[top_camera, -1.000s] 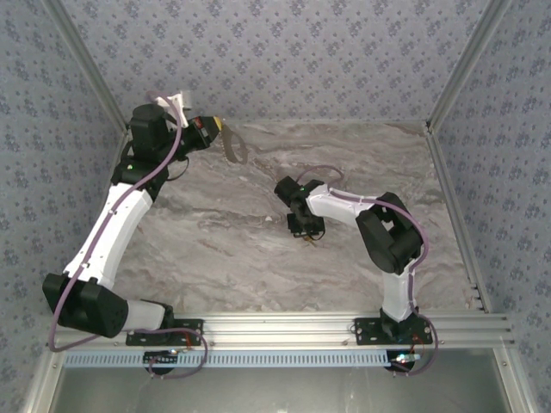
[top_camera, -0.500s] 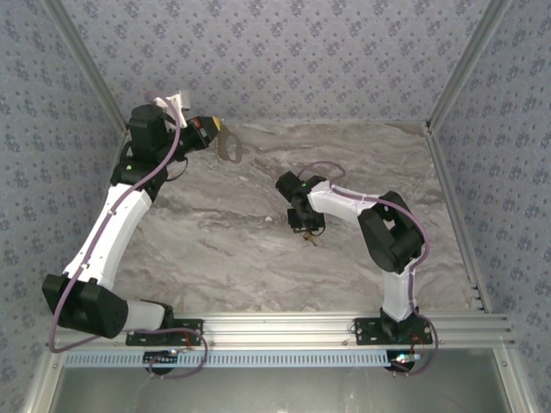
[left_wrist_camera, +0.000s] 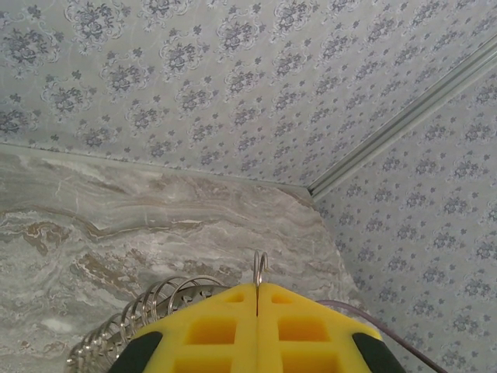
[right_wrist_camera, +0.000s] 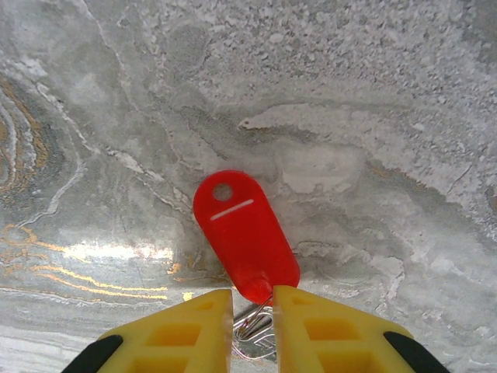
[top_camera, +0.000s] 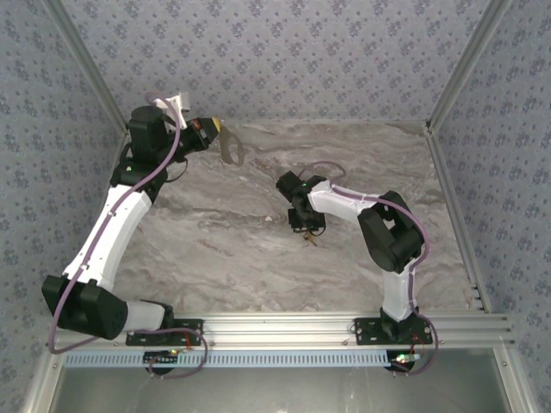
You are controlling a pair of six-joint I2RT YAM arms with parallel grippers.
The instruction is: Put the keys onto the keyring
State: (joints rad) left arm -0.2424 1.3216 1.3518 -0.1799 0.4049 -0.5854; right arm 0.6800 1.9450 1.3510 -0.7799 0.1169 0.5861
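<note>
Red keys [right_wrist_camera: 245, 233] on marble worktop [right_wrist_camera: 373, 116] between narrowly parted right end effector [right_wrist_camera: 253, 295] jaws, grip indeterminable; left end effector [left_wrist_camera: 257, 289] clenched on keyring [left_wrist_camera: 144, 311].

Left gripper [left_wrist_camera: 257, 291] pinches keyring [left_wrist_camera: 256, 272] (jaws together).

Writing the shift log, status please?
Left hand shut on keyring, raised back-left. Right hand low on table, straddling keys, grip unconfirmed. Nothing seen between them.

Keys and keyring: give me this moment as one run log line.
left gripper: shut on keyring | right gripper: straddling keys on table, grip unclear | threading: not done
</note>
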